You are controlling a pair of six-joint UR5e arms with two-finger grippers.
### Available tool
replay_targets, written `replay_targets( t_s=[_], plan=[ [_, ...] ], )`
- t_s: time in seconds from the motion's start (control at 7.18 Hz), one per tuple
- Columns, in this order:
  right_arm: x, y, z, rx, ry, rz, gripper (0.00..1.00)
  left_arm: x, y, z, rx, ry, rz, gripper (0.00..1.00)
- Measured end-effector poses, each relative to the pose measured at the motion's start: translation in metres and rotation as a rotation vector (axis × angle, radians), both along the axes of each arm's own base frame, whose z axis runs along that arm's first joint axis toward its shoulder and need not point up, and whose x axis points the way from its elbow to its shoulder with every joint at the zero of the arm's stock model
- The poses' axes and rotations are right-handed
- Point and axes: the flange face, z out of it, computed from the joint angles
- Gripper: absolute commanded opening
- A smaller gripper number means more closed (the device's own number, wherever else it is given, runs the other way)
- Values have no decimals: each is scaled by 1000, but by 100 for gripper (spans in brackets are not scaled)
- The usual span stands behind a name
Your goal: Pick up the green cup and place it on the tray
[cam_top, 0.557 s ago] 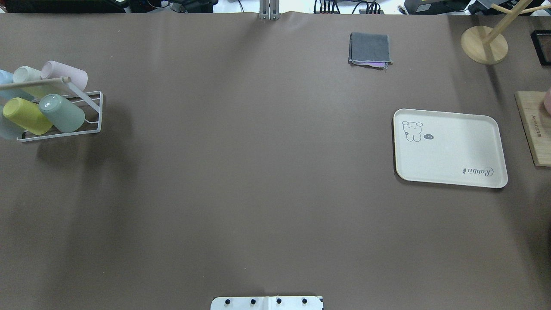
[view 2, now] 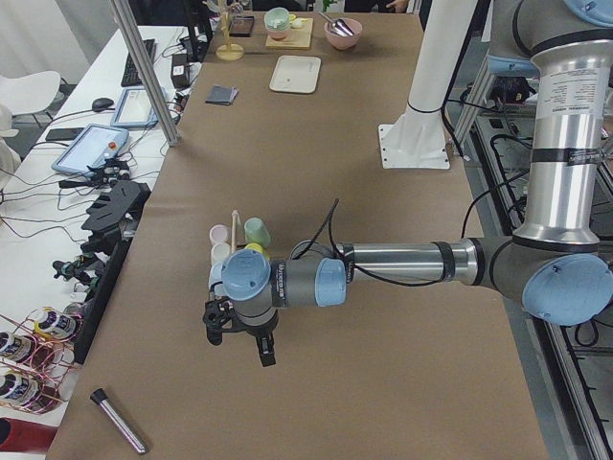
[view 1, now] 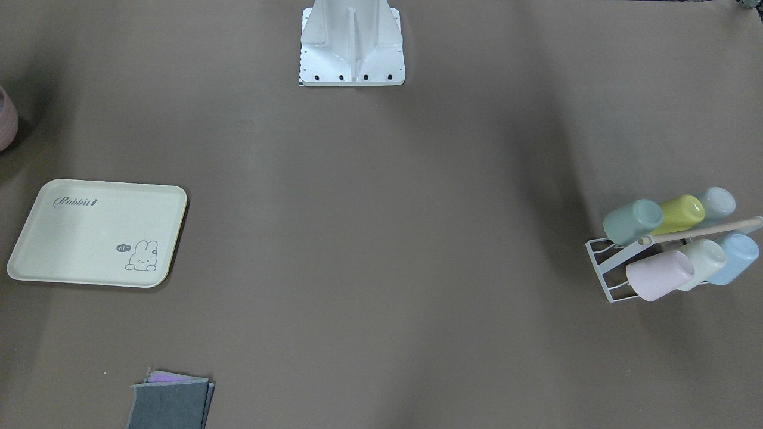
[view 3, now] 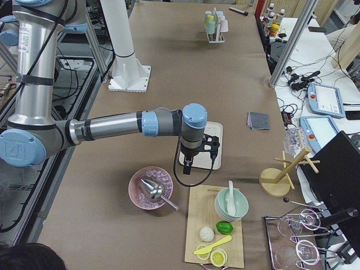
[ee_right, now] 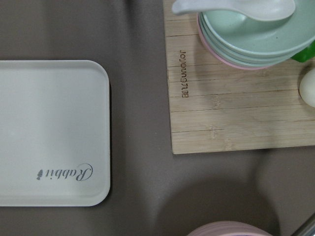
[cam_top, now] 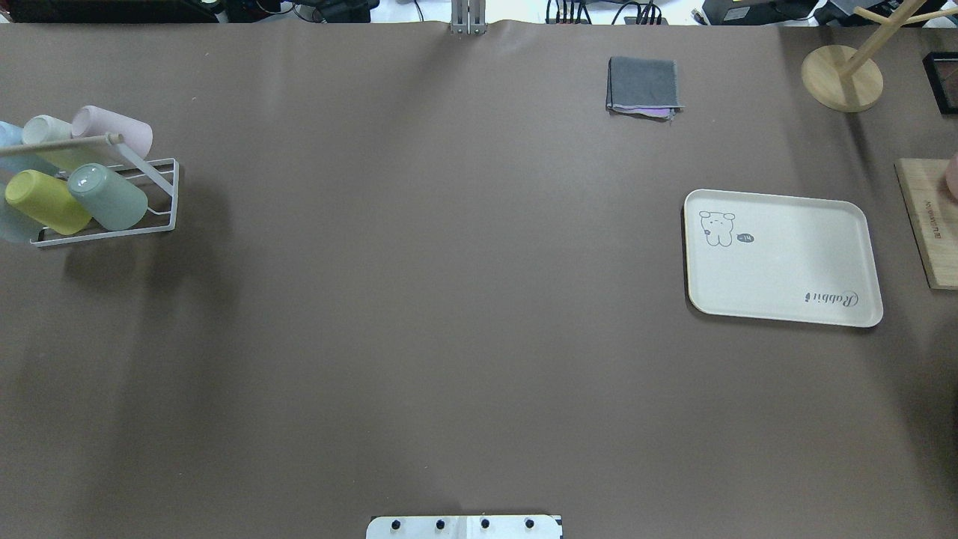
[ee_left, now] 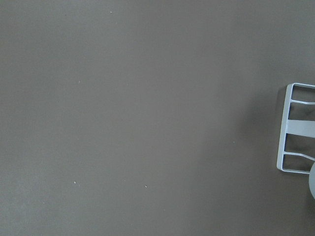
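The green cup [cam_top: 108, 197] lies tilted on a white wire rack [cam_top: 166, 187] at the table's far left, beside a yellow-green cup [cam_top: 45, 201]. It also shows in the front view [view 1: 633, 221] and the left side view [view 2: 257, 231]. The cream tray [cam_top: 782, 258] with a bunny drawing lies flat at the right, with nothing on it. My left gripper [view 2: 239, 337] hangs over the table just short of the rack. My right gripper [view 3: 199, 163] hangs over the tray's near edge [view 3: 217, 130]. Both show only in the side views, and both are wide open.
Pink [cam_top: 112, 129], cream and pale blue cups share the rack. A folded grey cloth [cam_top: 644, 86] lies at the back. A wooden board [ee_right: 236, 98] with stacked bowls [ee_right: 256, 34], a pink bowl [view 3: 151, 188] and a wooden stand [cam_top: 842, 75] crowd the right end.
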Motion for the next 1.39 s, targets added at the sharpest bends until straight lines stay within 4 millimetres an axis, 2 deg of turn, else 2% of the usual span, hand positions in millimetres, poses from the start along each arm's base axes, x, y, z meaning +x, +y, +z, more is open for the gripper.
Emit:
replay_targets(
  t_s=[0.14,0.42,0.56,0.7,0.98,1.11,1.39],
  plan=[
    [-15,-14,-3,9,0,-28,100,0,0,0,-1,0,0,99],
    [-53,-60,-10,34,-2,-85,100,0,-2,-9,-15,-1,-1,99],
    [-68,-86,-7,36,-2,-103,100,2,-5,-31,-29,-4,1,99],
    [-83,-100,0,31,1,-119,100,12,-10,-65,-19,-13,21,99],
    [-103,-111,23,6,6,-114,99,49,-14,-134,27,-44,39,99],
    [-114,-112,34,0,15,-114,97,70,-14,-162,57,-48,53,99],
    [-136,-110,42,3,46,-138,96,130,-11,-207,126,-36,153,99]
  ],
)
